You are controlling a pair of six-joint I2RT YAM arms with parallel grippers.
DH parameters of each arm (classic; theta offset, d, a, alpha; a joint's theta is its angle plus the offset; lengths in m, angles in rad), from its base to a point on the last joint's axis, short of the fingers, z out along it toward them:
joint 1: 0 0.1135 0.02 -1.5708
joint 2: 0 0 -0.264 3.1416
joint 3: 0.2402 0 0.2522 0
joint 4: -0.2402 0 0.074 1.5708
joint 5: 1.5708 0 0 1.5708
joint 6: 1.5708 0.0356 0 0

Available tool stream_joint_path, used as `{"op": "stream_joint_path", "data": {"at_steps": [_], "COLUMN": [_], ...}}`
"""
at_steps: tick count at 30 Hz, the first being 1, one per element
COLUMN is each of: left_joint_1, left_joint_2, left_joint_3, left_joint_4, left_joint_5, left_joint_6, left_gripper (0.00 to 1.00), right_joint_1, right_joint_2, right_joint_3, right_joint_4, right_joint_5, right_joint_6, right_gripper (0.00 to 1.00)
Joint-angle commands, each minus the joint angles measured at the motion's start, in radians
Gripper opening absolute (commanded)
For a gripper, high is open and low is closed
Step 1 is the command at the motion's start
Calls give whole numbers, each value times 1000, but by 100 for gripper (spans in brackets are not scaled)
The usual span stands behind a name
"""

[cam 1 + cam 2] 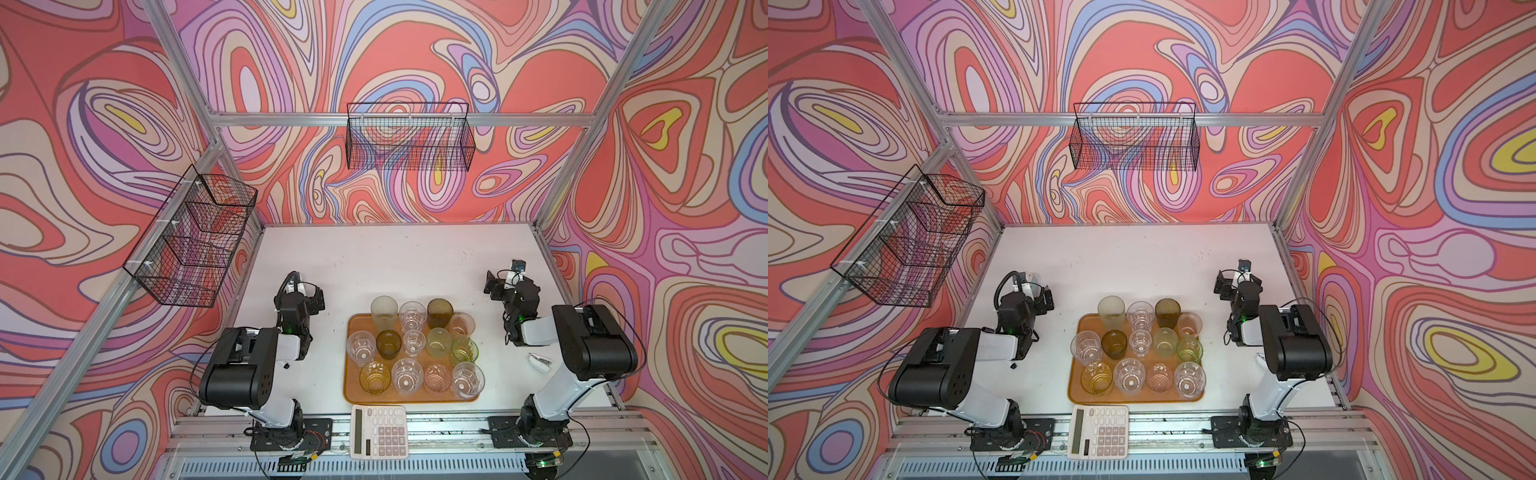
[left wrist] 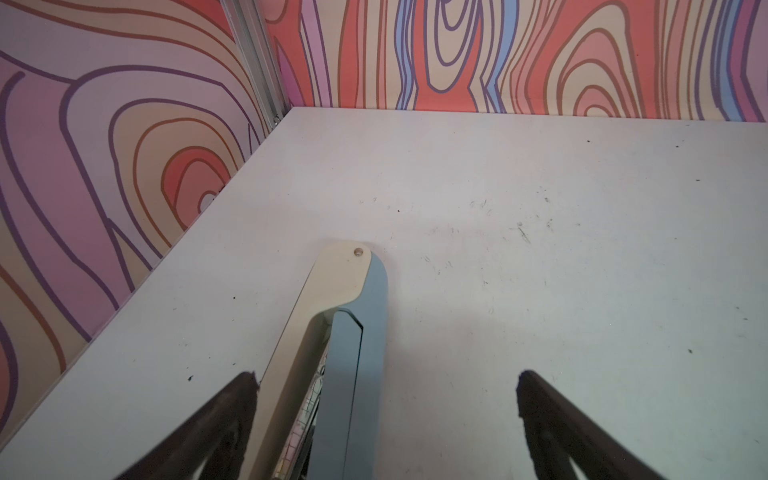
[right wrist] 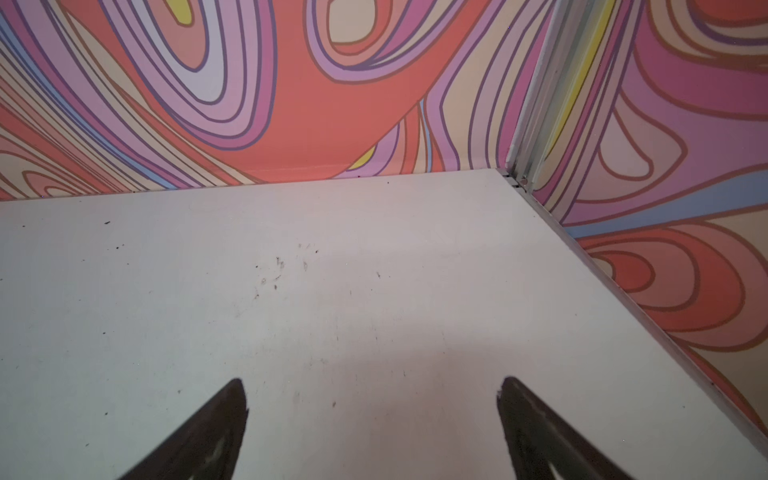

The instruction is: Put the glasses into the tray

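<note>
Small see-through drinking glasses point(image 1: 414, 343) stand in three rows inside the flat rectangular orange-brown tray point(image 1: 415, 398), which sits front-centre on the white table point(image 1: 395, 257). A white plastic calculator point(image 1: 379, 432) lies just before the tray, at the table's front edge.

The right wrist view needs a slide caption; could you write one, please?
Right tool open above the white table, facing the patterned wall.

Soft, even light is washing the white counter point(image 1: 374, 257), casting only faint shadows, while wide-angle distortion is bending both top views' edges.
</note>
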Motion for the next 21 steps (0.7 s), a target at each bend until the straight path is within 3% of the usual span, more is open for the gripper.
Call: {"op": "stream_joint_path", "data": {"at_steps": [1,21], "left_joint_1": [0,-1], "left_joint_2": [-18,-16], "left_joint_3": [-11,-2], "left_joint_4": [5,-11], "left_joint_5": [22,28], "left_joint_6": [-9,-3], "left_gripper": [100,100], "right_joint_1": [3,16], "right_joint_2": [-6,-4], "right_joint_3": [-10,-1], "right_joint_4": [-39,-51], "right_joint_5": [-18,2], "right_joint_6": [25,14], "right_gripper": [98,98]}}
